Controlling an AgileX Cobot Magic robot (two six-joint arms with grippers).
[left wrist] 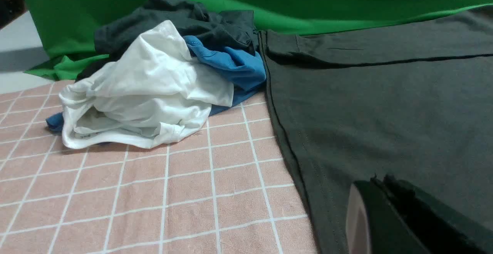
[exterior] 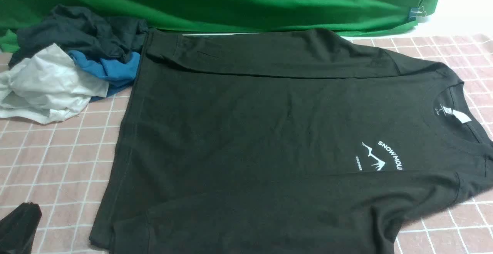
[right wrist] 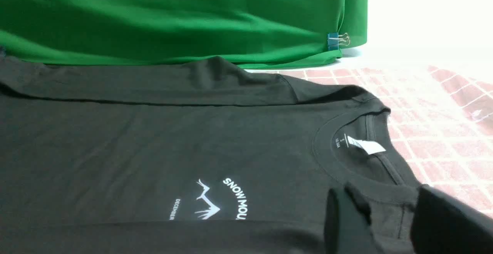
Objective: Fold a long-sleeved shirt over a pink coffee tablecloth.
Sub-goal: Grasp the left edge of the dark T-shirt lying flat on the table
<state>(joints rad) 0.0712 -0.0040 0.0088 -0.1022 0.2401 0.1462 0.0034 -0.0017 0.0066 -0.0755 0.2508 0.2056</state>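
Both sleeves lying folded in, body fold coming next

Shirt (exterior: 250,130) is lying flat on pink tablecloth (exterior: 77,161), taking up the centre and running out to 3 o'clock in front view; collar (exterior: 454,111) is pointing to 3 o'clock, hem (exterior: 125,130) to 9. Far sleeve (exterior: 250,57) is resting along the 12 o'clock edge, near sleeve (exterior: 269,211) is crossing the 6 o'clock side and covering part of the chest print (exterior: 381,157). Clothes pile (exterior: 50,80) is sitting at 10 o'clock, its blue piece next to the hem.

Left gripper (left wrist: 381,180) is showing at 7 o'clock in front view, jaws closed together, nothing between them. Right gripper (right wrist: 385,200) is standing partly open near the collar side, seemingly holding nothing; cannot tell if it is touching cloth.

Step in hand looks like the gap between sleeve folds and body fold. Next move is probably calling for opening the left jaws, pinching the shirt's near edge with both grippers, then lifting evenly toward 12 o'clock. Uneven lifting is risking a slipped sleeve.
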